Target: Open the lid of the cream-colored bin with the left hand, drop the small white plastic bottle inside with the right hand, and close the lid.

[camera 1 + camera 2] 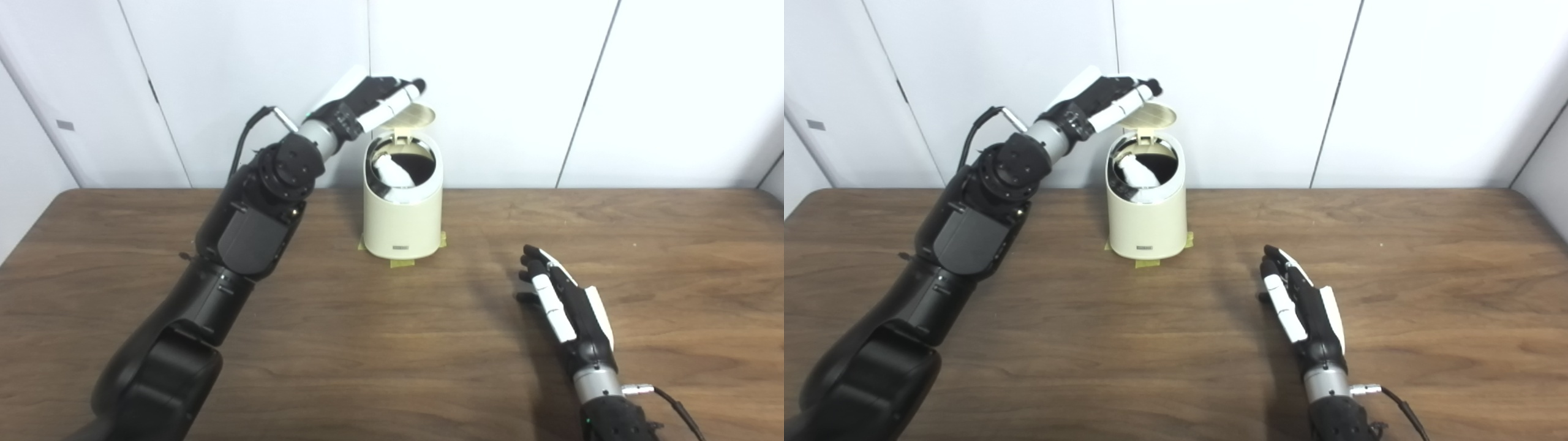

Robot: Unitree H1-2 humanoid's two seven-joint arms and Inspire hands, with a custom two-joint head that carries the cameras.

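Now the bin [402, 208] stands upright on the table [392, 343], just above the middle of the frame and close to the white wall [490, 79]. Bits of yellowish tape [402, 263] show at its base. Its lid [416, 115] is tipped up and back on the hinge, so the dark mouth of the bin is open toward the camera. Inside that mouth, at its left side, lies the bottle [392, 171], white against the dark interior; only its upper part shows above the rim.

The left arm rises from the lower left of the frame toward the upper middle. The left hand [380, 101] sits above and slightly left of the bin, its fingers [401, 98] stretched out and close together, their tips at the raised lid's upper edge. Whether they press on the lid or merely lie against it cannot be told; nothing is gripped in the hand.

The right hand [566, 300] is in the lower right of the frame, well apart from the bin, low over the table with the back of the hand turned to the right. Its fingers [545, 288] are extended, slightly spread, pointing up the frame, and it holds nothing. A cable [670, 401] leaves the wrist at the lower right.
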